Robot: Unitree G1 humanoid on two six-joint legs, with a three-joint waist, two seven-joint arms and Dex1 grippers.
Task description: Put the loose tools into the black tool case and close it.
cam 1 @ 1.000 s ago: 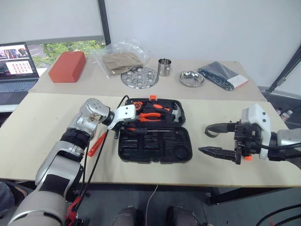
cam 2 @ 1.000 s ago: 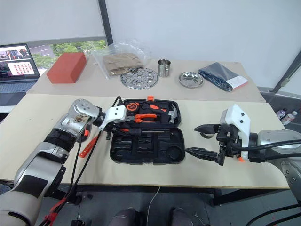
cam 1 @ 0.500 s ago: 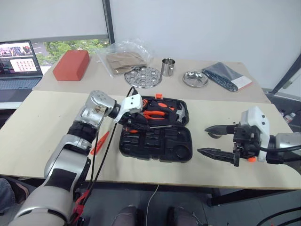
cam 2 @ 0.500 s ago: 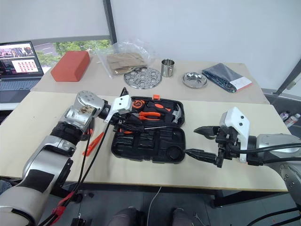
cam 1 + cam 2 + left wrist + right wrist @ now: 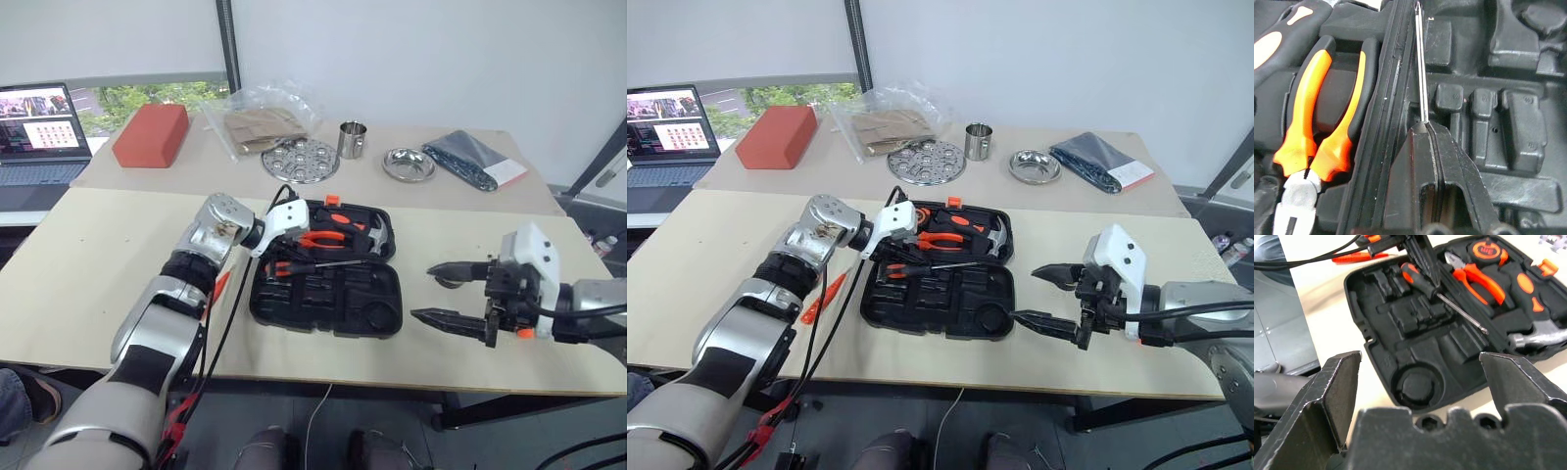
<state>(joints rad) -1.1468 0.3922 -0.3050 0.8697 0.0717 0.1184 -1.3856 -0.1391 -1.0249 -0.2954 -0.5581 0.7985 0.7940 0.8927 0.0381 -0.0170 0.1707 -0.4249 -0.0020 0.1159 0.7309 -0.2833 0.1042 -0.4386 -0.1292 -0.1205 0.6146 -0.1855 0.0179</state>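
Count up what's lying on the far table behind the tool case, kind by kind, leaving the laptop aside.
Steel kitchenware: 3 (perforated disc, cup, bowl)
Bags: 2 (clear plastic bag, dark packet)
Red-orange block: 1
Total: 6

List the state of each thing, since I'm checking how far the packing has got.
black tool case: open, lying flat.
screwdriver: loose, lying across the case.
left gripper: shut, empty.
right gripper: open, empty.
orange tool: loose, outside the case.
laptop: screen lit.
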